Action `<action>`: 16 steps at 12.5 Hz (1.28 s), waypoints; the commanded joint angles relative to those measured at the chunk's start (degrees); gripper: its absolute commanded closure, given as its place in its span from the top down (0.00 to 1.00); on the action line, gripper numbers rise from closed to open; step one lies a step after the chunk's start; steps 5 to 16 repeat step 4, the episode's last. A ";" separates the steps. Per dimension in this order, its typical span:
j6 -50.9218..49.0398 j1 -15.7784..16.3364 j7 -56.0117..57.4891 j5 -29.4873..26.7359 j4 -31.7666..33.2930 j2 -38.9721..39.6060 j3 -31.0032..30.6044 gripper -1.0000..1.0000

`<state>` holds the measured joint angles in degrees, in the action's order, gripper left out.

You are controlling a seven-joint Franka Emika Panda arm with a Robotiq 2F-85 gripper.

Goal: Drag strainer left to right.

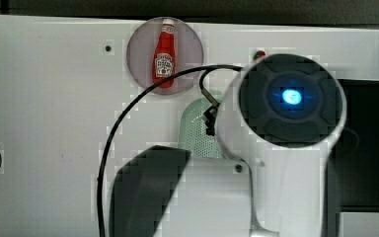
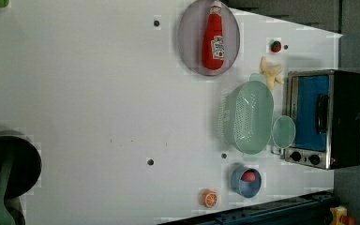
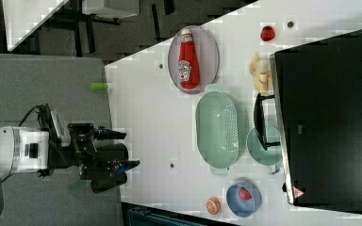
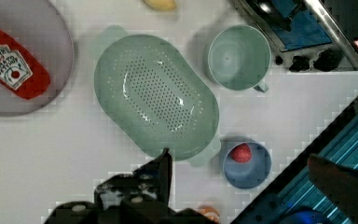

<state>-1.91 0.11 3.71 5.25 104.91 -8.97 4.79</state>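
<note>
Strainer: pale mint-green oval plastic colander, wide smooth rim, small tab handle at each end, bottom and lower walls dotted with small holes. Upright, open side up, nothing inside. Lies flat on the white table, apart from the gripper, which hangs spread well off towards the right view's left.

You have wide bare table on the left view's left of the strainer. On the left view's right, the teal cup stands close to its rim, and the toaster oven stands just behind the cup. The plate with the ketchup bottle is near one end, the blue bowl near the other.
</note>
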 commanded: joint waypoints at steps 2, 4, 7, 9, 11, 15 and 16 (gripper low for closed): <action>0.11 0.58 2.73 -1.65 -0.88 -1.61 0.09 1.00; 0.11 0.58 2.73 -1.65 -0.88 -1.42 0.09 1.00; 0.11 0.58 2.73 -1.65 -0.88 -1.42 0.09 1.00; 0.11 0.58 2.73 -1.65 -0.88 -1.42 0.09 1.00; 0.11 0.58 2.73 -1.65 -0.88 -1.42 0.09 1.00; 0.11 0.58 2.73 -1.65 -0.88 -1.42 0.09 1.00; 0.11 0.58 2.73 -1.65 -0.88 -1.42 0.09 1.00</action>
